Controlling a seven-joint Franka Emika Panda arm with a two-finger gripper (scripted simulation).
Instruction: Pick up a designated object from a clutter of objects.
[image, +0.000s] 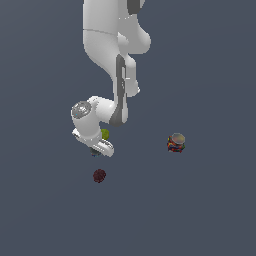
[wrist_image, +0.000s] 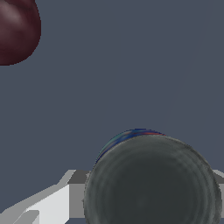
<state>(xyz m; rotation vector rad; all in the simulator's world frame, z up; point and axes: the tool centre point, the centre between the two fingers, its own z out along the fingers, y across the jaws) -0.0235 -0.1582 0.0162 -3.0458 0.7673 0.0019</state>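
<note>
Grey-topped short can (wrist_image: 153, 179) sits between jaws, near dark red ball (wrist_image: 15, 28). Jaws straddle it; closed or not: can't tell. Likely rigid, light, smooth-sided; grip across blue band, mid-height.

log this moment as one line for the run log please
phase: gripper down over short blue-grey can | grasp: cannot tell | dark red ball apart | multicoloured can apart
</note>
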